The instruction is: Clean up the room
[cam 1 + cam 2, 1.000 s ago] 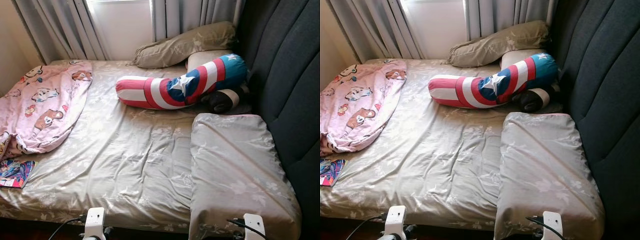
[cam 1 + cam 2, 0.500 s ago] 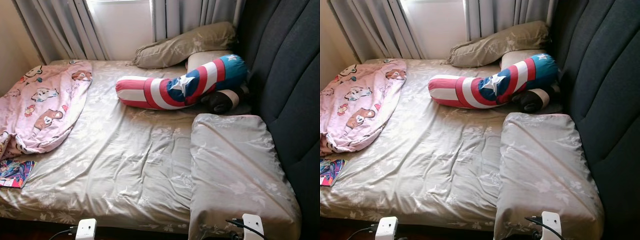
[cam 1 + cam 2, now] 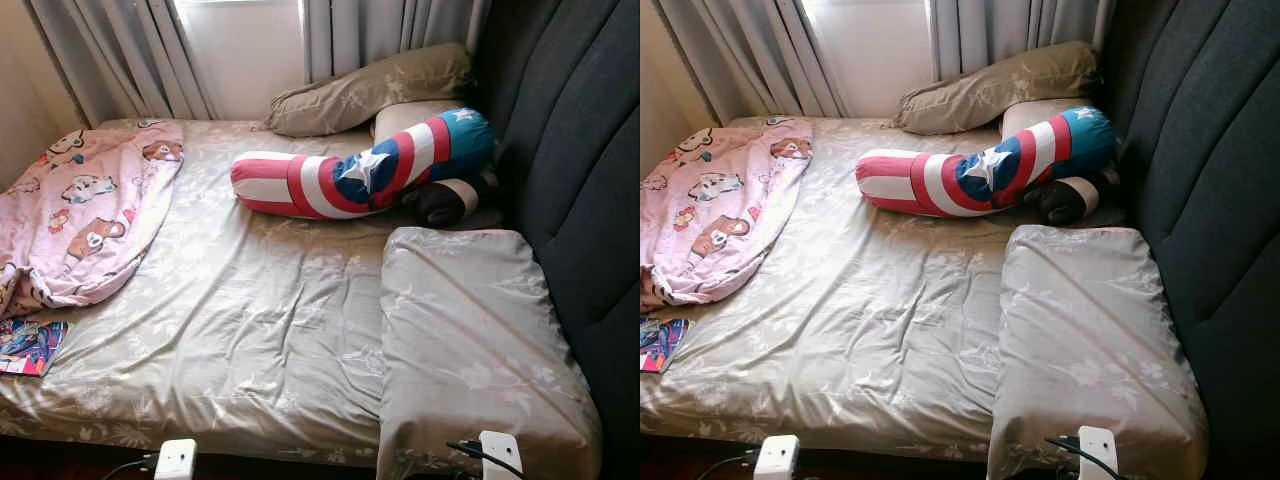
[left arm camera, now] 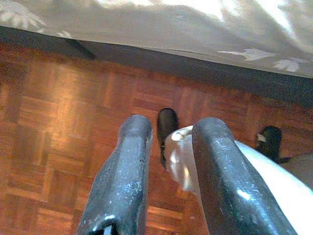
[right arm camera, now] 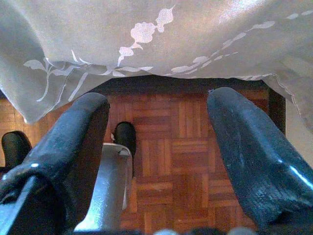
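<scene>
A bed with a wrinkled beige floral sheet (image 3: pixel 260 320) lies before me. A crumpled pink cartoon blanket (image 3: pixel 90 210) is heaped on its left side. A red, white and blue shield-pattern bolster (image 3: pixel 360 175) lies across the far middle. A large beige pillow (image 3: pixel 470 340) rests at the near right. A colourful book (image 3: pixel 30 345) sits at the bed's near left corner. Both arms hang low at the bed's near edge. My left gripper (image 4: pixel 173 129) and right gripper (image 5: pixel 161 105) are open, holding nothing, above the wooden floor (image 4: pixel 49 122).
A dark padded headboard (image 3: pixel 590 180) runs along the right. Another beige pillow (image 3: pixel 370 90) and a dark round cushion (image 3: pixel 447 200) lie at the far right. Grey curtains (image 3: pixel 120 50) hang behind the bed. The sheet's hem (image 5: pixel 146 39) overhangs the floor.
My left arm has shifted slightly at the bed's near edge, and the right arm has barely moved. Nothing on the bed has moved.
</scene>
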`<state>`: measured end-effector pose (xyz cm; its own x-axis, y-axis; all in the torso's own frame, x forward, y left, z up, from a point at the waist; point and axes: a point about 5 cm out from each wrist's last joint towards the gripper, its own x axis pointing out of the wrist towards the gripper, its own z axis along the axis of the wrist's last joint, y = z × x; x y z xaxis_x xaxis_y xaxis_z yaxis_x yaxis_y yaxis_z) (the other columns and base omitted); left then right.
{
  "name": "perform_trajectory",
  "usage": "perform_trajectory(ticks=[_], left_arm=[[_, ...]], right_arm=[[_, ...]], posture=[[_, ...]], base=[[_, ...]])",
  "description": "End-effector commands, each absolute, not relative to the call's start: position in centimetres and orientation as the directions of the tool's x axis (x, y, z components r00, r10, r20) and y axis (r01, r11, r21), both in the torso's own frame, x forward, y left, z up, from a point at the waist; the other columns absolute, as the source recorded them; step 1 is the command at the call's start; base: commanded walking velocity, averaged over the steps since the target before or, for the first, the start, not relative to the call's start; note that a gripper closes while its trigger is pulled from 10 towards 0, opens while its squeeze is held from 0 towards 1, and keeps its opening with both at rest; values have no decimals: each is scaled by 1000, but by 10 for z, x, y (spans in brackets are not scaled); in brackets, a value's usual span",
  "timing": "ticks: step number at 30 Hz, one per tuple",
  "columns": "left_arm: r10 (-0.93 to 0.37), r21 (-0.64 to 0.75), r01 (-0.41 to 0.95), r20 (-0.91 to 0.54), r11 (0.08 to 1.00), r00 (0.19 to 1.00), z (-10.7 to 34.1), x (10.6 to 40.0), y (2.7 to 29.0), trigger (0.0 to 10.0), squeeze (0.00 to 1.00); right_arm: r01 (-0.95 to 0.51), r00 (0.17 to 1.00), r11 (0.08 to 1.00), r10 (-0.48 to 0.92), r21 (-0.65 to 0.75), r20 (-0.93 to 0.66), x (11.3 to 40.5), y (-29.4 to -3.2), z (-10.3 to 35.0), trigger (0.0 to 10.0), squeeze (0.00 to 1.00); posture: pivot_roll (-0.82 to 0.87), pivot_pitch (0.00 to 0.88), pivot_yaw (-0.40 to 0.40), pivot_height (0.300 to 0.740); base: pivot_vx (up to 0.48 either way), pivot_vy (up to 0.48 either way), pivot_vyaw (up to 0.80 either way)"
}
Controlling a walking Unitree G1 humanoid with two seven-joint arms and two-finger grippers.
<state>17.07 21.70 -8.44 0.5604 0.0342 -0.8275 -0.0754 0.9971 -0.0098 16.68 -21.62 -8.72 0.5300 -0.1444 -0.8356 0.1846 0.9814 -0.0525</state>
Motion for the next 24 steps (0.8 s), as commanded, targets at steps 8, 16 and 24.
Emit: perform_trajectory(ticks=[8,16,24], left_arm=[[22,-12,-57,-830,998,558,-85,177,203,10000,1000],[24,-1,-44,-824,999,566,-83,183,200,10000,0],[25,-9,-57,-820,998,571,-80,189,199,10000,0]], right_arm=[[185,495,981,-137,-50,-858,158,-213,-92,10000,0],[197,478,979,-143,-53,-866,152,-216,-94,10000,0],[197,476,979,-136,-46,-869,150,-214,-95,10000,0]], posture=[[-17,0,23,740],[-24,0,31,740],[-23,0,36,740]], base=[[0,0,0],[0,0,0],[0,0,0]])
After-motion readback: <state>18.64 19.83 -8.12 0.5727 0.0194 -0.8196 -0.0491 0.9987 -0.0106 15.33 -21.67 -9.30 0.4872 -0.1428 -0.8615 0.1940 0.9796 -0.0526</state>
